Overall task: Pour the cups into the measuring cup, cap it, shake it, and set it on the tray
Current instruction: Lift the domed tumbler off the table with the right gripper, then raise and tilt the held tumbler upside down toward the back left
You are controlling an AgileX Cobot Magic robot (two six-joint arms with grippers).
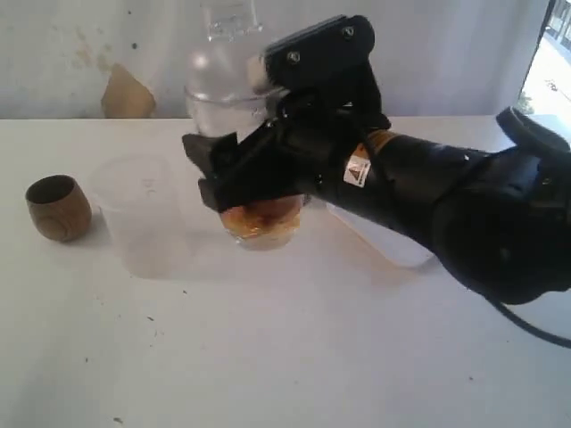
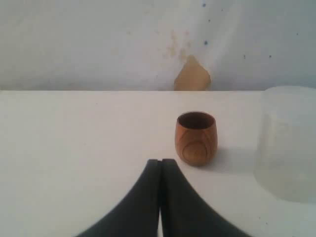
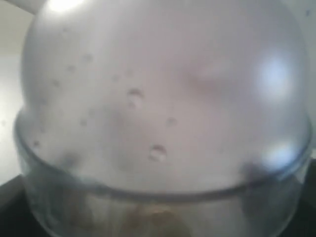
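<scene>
The measuring cup (image 1: 260, 218) is a clear tumbler with brown liquid at the bottom and a clear domed cap (image 1: 223, 53) on top. It stands mid-table with my right gripper (image 1: 234, 169) shut around its middle, reaching in from the right. In the right wrist view the cap (image 3: 158, 98), dotted with droplets, fills the picture, and dark fingers (image 3: 10, 207) show at the edges. A small brown wooden cup (image 1: 57, 207) (image 2: 196, 137) stands at the far left, with a frosted plastic cup (image 1: 138, 214) (image 2: 286, 143) beside it. My left gripper (image 2: 160, 161) is shut and empty, well short of the wooden cup.
The white tray (image 1: 397, 250) lies behind and under my right arm (image 1: 446, 196), mostly hidden by it. A pale wall with a tan patch (image 1: 125, 94) runs along the table's far edge. Bright window light enters at the far right.
</scene>
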